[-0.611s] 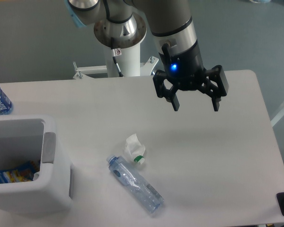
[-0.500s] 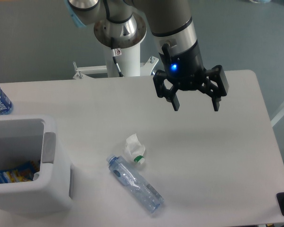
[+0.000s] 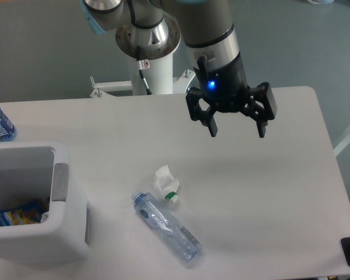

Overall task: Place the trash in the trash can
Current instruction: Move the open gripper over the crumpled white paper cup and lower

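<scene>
Hangs above the desk (image 3: 280, 192) near its far edge, gripper (image 3: 236, 129) pointing down, jaws spread wide and empty, blue light lit.

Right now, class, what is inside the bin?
Inside the bin a blue and yellow wrapper lies at the bottom; the near wall hides the rest of the floor.

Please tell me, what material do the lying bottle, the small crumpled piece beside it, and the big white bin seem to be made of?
The lying bottle: clear thin plastic, glossy; the table shows through it.
The crumpled piece: probably paper, matte white with a green spot, folds holding sharp creases.
The white bin: likely moulded plastic, smooth with a rounded rim and a grey side panel.
</scene>
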